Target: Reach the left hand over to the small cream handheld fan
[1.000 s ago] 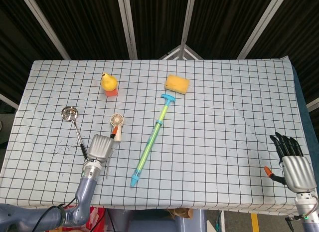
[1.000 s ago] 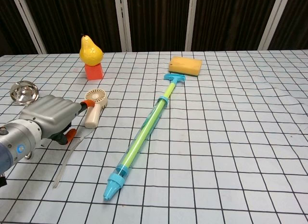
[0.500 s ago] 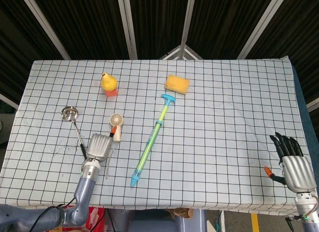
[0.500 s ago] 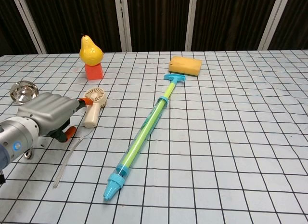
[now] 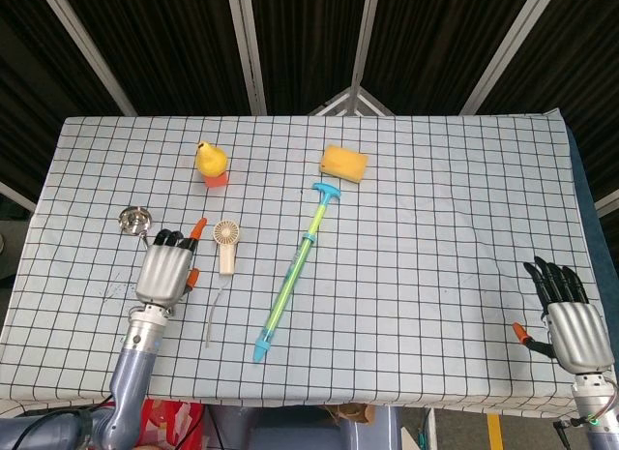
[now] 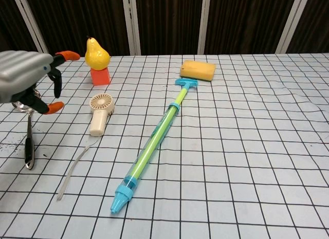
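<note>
fans: one (image 5: 225, 239) (small, cream)
water squirters: one (image 5: 295, 272)
sponges: one (image 5: 344, 164)
pears: one (image 5: 210, 159)
ladles: one (image 6: 28, 123)
straps: one (image 6: 73, 166)
hands: two (image 5: 166, 269) (image 5: 569, 319)

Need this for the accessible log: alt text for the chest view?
The left robot hand hovers open, left of the small cream handheld fan on the checked table, not touching it. A spoon lies below the hand; a blue-green water pump lies to the fan's right.

The left hand (image 6: 28, 77) is cut off by the chest view's left edge and covers the bowl of the ladle (image 6: 29, 141). The right hand (image 5: 571, 319) hangs over the tabletop's near right corner, its palm side hidden.
</note>
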Robot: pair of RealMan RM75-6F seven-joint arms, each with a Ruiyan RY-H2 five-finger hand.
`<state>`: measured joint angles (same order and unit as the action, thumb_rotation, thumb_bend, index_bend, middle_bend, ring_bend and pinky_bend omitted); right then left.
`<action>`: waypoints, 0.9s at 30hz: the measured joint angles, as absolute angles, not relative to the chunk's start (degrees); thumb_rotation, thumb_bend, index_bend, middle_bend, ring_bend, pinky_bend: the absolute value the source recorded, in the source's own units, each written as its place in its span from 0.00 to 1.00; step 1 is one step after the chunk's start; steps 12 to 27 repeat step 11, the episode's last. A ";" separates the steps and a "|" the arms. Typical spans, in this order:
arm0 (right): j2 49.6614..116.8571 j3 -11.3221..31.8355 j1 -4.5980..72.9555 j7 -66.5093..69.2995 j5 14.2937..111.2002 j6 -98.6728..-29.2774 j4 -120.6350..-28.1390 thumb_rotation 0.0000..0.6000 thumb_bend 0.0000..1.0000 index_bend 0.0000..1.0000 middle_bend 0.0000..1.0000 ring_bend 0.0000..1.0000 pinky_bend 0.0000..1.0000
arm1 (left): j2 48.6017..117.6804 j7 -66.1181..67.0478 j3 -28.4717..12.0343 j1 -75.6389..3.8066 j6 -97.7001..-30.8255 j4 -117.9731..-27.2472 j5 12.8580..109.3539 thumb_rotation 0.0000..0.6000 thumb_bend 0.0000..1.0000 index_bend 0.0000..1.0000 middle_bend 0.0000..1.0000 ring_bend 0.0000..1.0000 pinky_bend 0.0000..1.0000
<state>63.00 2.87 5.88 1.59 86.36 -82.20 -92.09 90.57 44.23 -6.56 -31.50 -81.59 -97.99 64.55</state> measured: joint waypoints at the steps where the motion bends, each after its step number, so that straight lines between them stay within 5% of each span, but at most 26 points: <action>1: 63.02 2.87 5.87 1.51 86.36 -82.23 -92.09 1.00 0.28 0.06 0.00 0.00 0.00 | 89.05 43.40 -5.64 -30.51 -82.34 -99.09 65.56 1.00 0.26 0.00 0.09 0.01 0.00; 11: 63.32 3.03 5.80 0.48 86.13 -82.49 -92.33 1.00 0.28 0.06 0.00 0.00 0.00 | 77.69 35.85 4.38 -20.26 -89.80 -102.21 74.20 1.00 0.13 0.00 0.00 0.00 0.00; 27: 63.32 3.03 5.80 0.48 86.13 -82.49 -92.33 1.00 0.28 0.06 0.00 0.00 0.00 | 77.69 35.85 4.38 -20.26 -89.80 -102.21 74.20 1.00 0.13 0.00 0.00 0.00 0.00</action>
